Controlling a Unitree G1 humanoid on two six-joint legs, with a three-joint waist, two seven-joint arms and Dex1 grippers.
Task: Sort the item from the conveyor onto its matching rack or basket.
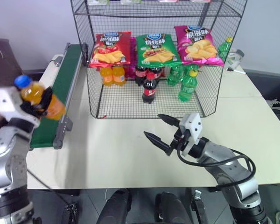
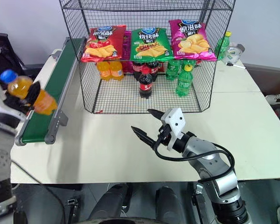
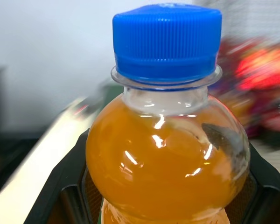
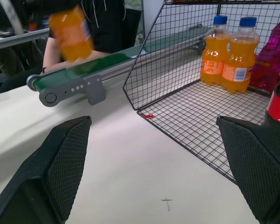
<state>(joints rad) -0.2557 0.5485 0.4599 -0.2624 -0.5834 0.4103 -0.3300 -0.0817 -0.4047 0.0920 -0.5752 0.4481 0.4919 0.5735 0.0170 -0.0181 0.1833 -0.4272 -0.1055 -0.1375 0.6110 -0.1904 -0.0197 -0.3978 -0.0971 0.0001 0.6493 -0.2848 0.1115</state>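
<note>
Clamped in the left claw (image 1: 37,103), the orange soda bottle (image 1: 39,98) is held tilted above the near end of the conveyor (image 1: 56,95), beside the black wire rack (image 1: 151,56). Inside the rack, orange, cola and green bottles are stood under three crisp bags. Before the rack, the right claw (image 1: 161,129) is spread wide and empty over the worktop (image 1: 121,149).

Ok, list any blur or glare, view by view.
Left wrist view: background smeared, window glints on the clear plastic orange soda bottle with blue cap. Right wrist view: that bottle is smeared, the two black mesh-padded fingers loom soft. Left eye view: left claw and its bottle smeared, the rest crisp and evenly lit.
</note>
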